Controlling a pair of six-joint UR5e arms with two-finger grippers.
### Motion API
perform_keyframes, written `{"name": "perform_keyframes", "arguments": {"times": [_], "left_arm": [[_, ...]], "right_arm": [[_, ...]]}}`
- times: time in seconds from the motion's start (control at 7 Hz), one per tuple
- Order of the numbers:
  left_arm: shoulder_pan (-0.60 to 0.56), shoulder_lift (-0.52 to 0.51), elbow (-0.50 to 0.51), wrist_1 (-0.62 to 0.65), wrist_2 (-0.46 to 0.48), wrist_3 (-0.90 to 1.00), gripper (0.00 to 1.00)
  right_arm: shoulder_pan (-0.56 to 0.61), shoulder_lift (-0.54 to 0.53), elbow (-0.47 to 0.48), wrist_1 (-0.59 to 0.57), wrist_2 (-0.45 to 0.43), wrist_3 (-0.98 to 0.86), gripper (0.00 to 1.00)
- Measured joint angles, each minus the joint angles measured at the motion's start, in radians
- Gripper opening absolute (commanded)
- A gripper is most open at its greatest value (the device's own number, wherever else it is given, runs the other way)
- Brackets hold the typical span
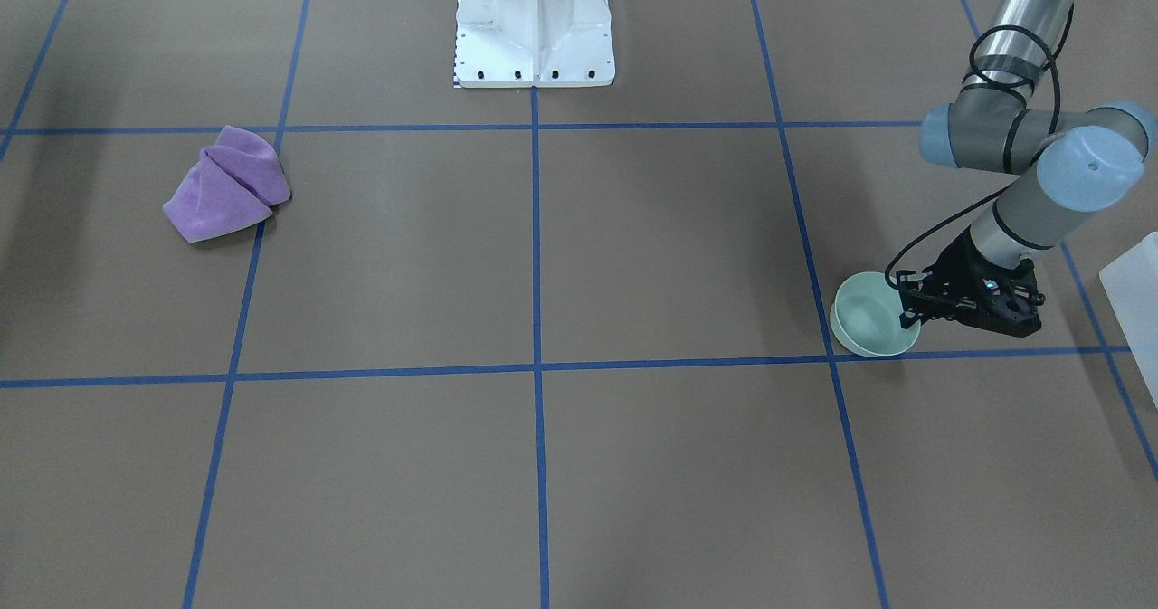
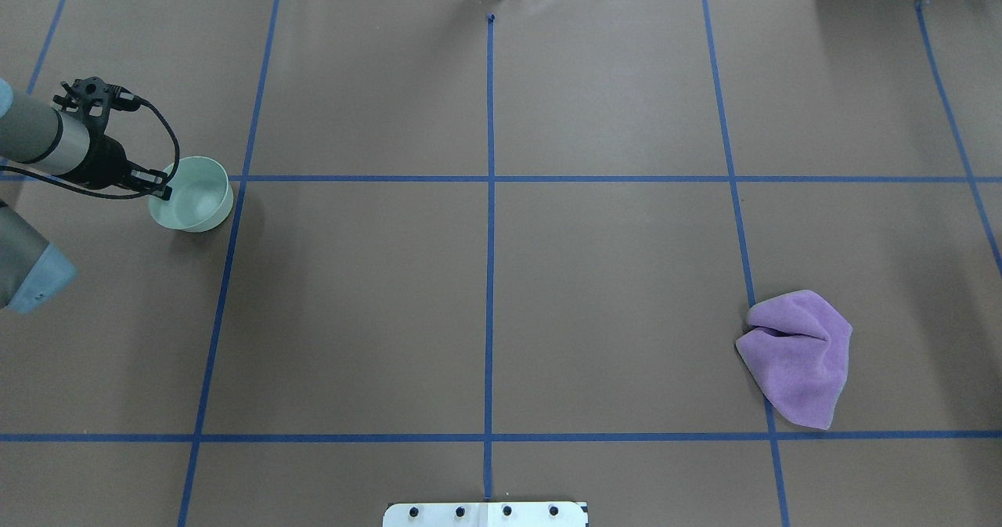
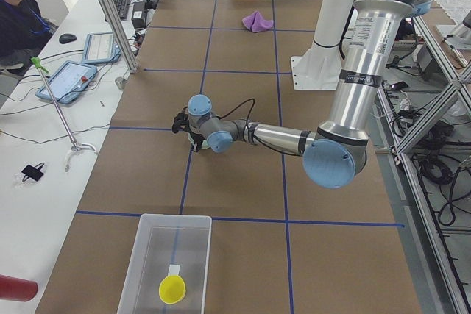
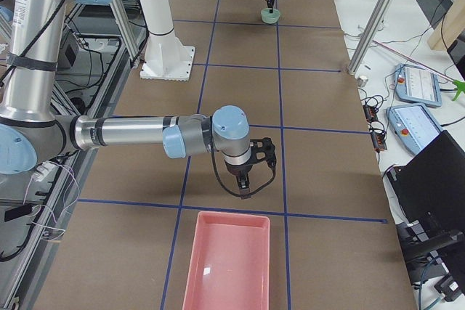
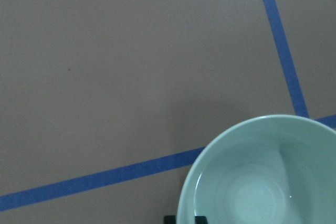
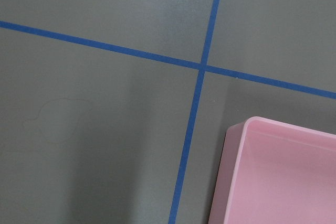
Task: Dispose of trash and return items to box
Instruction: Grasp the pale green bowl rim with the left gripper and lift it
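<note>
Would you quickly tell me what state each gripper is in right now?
Left gripper: closed on the rim of the green bowl.
Right gripper: empty, above the pink tray; whether it is open or closed cannot be told, as it shows only in the right side view.

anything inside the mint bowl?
The mint bowl looks empty: bare bottom and walls in the left wrist view. Its near edge by the left fingers is out of frame.

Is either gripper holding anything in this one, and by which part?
The left gripper grips the green bowl by its rim, on the side nearest the arm. The right gripper holds nothing.
</note>
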Motion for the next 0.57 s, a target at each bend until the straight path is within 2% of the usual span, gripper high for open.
{"name": "perform_keyframes", "arguments": {"times": [0.29,0.57], "left_arm": [[-0.071,0.003,-0.025,0.009,-0.030,0.011,0.00],[-0.215,0.025,-0.031,0.053,-0.102,0.174,0.00]], "right_arm": [[0.000,0.000,0.001,0.000,0.001,0.001,1.00],[0.000,0.000,0.001,0.000,0.001,0.001,1.00]]}}
